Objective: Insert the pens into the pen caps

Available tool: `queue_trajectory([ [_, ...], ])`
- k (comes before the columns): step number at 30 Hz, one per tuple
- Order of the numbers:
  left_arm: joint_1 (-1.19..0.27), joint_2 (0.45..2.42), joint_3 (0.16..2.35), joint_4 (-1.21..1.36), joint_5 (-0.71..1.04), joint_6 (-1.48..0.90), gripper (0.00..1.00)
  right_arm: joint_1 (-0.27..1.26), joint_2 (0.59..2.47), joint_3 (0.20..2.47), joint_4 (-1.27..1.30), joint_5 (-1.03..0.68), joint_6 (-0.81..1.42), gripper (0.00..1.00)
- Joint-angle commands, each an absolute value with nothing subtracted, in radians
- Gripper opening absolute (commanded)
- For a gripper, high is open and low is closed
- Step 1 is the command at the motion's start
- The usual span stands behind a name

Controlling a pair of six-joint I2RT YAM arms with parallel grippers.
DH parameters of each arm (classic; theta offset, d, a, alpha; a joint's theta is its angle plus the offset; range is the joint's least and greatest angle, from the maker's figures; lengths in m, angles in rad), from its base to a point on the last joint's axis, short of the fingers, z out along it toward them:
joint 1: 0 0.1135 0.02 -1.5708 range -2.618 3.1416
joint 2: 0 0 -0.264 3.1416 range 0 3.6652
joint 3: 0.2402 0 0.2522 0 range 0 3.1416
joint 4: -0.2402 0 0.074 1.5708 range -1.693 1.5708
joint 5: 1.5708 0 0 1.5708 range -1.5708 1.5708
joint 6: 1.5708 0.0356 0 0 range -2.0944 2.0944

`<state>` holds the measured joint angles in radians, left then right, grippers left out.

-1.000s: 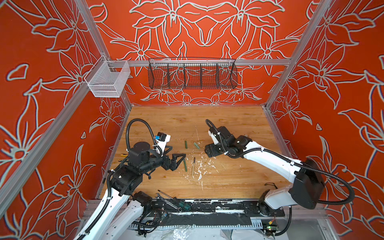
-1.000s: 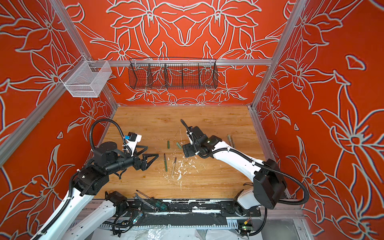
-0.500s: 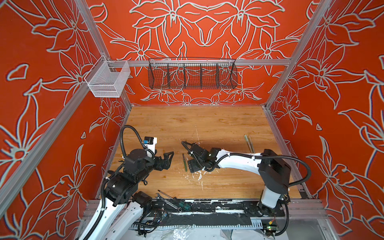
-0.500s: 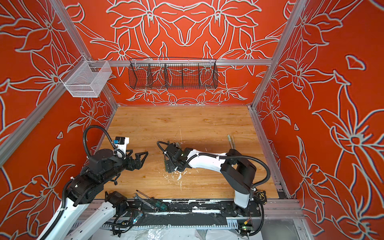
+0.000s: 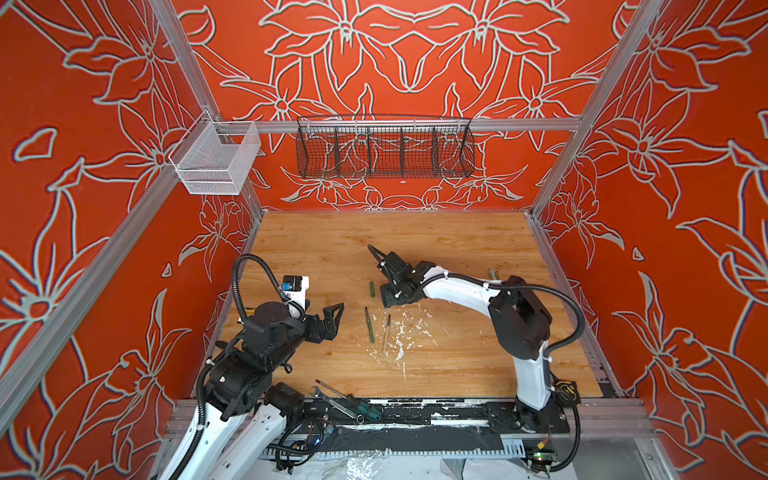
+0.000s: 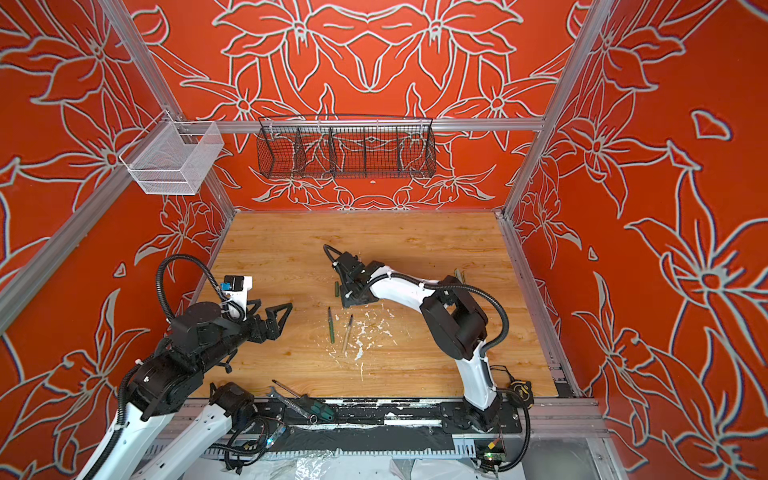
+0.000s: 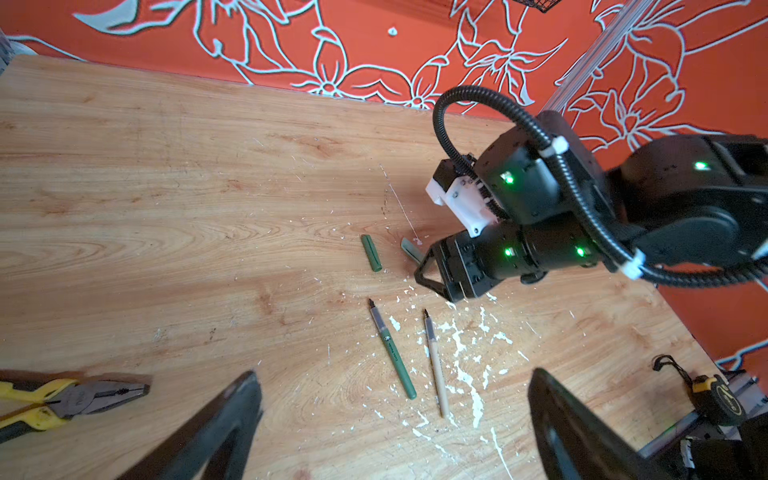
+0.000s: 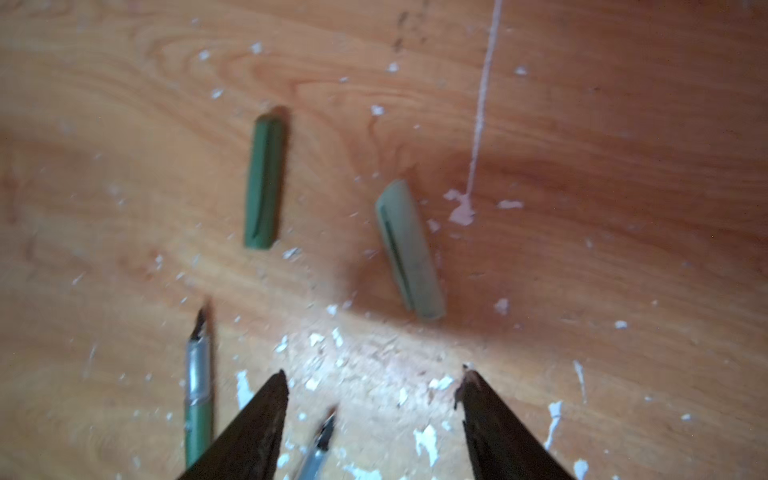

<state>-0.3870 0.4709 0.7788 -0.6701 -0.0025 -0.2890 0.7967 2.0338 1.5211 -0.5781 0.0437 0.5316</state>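
Observation:
Two pens lie side by side at mid-table, tips pointing away: a green pen (image 5: 369, 325) (image 7: 392, 353) and a beige pen (image 5: 386, 333) (image 7: 435, 365). Beyond them lie two pen caps, a dark green cap (image 5: 372, 289) (image 8: 265, 178) and a pale green cap (image 7: 411, 251) (image 8: 409, 249). My right gripper (image 5: 389, 298) (image 8: 374, 378) hovers low over the spot between caps and pens. It is open and holds nothing, with the beige pen's tip (image 8: 322, 440) on the table between its fingers. My left gripper (image 5: 332, 321) (image 7: 395, 376) is wide open and empty, left of the pens.
White paint flecks (image 5: 401, 332) spatter the wood around the pens. Yellow-handled pliers (image 7: 62, 401) lie at the left edge. A screwdriver and wrench (image 5: 349, 404) rest at the front rail, with a tape measure (image 7: 715, 395) at the front right. Thin sticks (image 5: 493, 274) lie near the right edge.
My right gripper has swung left from mid-table to the caps and pens, and its jaws have narrowed. My left gripper has drawn back a little to the left, still open.

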Motion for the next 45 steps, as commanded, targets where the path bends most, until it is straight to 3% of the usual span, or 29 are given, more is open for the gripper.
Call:
queue_trajectory([
  [1,-0.383,0.464,0.785,-0.685,-0.018,-0.293,0.97,0.765,2.076,1.587,-0.658,-0.010,0.406,0.61],
  [12,-0.381,0.475,0.788,-0.688,-0.029,-0.291,0.97,0.725,2.196,1.733,-0.756,-0.103,0.246,0.44],
  [24,-0.382,0.486,0.787,-0.684,-0.026,-0.295,0.97,0.715,2.180,1.691,-0.740,-0.122,0.233,0.32],
  [30,-0.382,0.487,0.785,-0.681,-0.023,-0.298,0.97,0.704,2.183,1.696,-0.744,-0.132,0.229,0.21],
  [45,-0.382,0.551,0.733,-0.562,0.098,-0.409,0.97,0.702,2.178,1.700,-0.748,-0.148,0.210,0.11],
])
